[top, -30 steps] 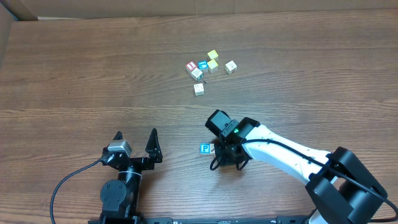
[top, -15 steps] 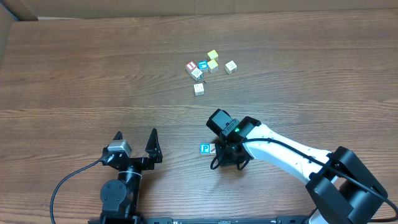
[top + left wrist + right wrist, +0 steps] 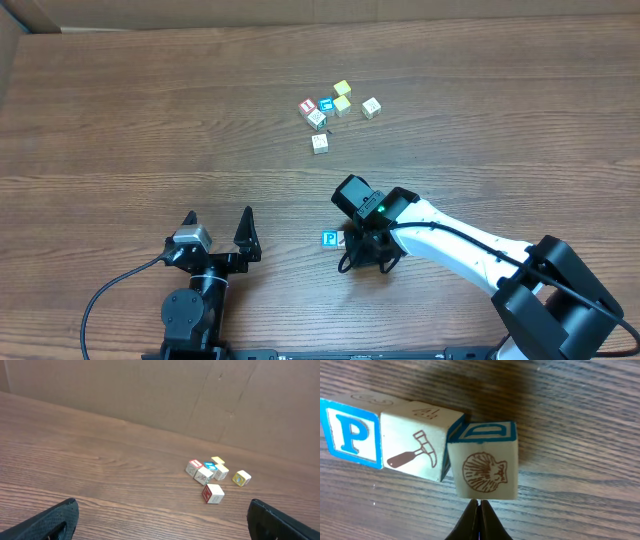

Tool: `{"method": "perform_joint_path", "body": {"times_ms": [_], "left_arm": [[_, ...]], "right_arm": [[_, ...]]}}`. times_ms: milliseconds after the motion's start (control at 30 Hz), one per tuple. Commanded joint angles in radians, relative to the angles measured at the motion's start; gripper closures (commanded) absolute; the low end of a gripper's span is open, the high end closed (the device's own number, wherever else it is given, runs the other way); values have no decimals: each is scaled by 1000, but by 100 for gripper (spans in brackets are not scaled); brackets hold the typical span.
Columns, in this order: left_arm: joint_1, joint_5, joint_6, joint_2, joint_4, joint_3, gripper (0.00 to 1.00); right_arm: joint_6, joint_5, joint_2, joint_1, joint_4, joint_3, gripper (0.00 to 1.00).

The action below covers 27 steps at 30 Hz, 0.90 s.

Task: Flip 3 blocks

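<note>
Fingers (image 3: 471, 527) of right gripper (image 3: 480, 519) were pressed shut, empty, tips just beside shell block (image 3: 483, 467). Left gripper (image 3: 218, 217) gaped wide, idle. Shell block touched hammer block (image 3: 417, 442), with P block (image 3: 351, 432) leftmost, near mid-table. Judged third flip in hand; next calls for tipping the shell block over.

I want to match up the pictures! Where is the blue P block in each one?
Overhead: the blue P block sits a bit below the middle.
Left wrist: not in it.
Right wrist: the blue P block is at the far left, touching the hammer block.
Shared landmark: the brown wooden table, in every view.
</note>
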Motion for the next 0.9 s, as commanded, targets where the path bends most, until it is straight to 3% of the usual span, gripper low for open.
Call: {"method": "perform_joint_path", "body": {"times_ms": [0,867], "left_arm": [[5,8,16,-11,2,-3,0],[5,8,15,-11,2,-3,0]], "right_arm": [[-24,-12,7,-2,5,7,96],[-50,-16,7,-2,27,29,95]]}}
